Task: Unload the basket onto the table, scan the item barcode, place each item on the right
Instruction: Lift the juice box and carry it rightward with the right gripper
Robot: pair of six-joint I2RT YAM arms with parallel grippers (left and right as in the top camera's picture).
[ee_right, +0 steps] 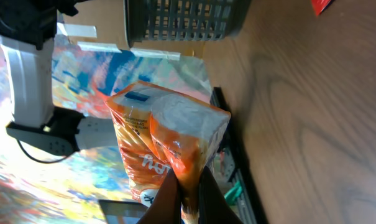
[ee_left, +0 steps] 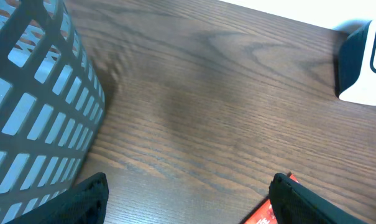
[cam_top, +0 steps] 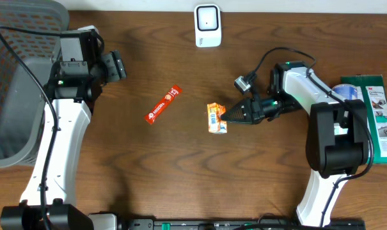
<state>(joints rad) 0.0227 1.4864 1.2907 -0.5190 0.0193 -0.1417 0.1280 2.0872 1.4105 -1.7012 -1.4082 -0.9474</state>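
While a dark wood-grain counter (cam_top: 180,166) carries everything, one white scanner (cam_top: 207,25) stands at its far edge. Nearer the robot than the scanner, the right fingers (cam_top: 239,114) are clamped on one orange packet (cam_top: 216,119). One red sachet (cam_top: 163,105) lies left of it. Far left of the scanner is one grey basket (cam_top: 14,96), with the left fingers (ee_left: 91,198) spread apart beside it. One green package (cam_top: 379,118) lies far right.

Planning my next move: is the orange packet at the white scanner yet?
No, the right gripper holds the orange packet mid-table, well clear of the white scanner at the far edge.
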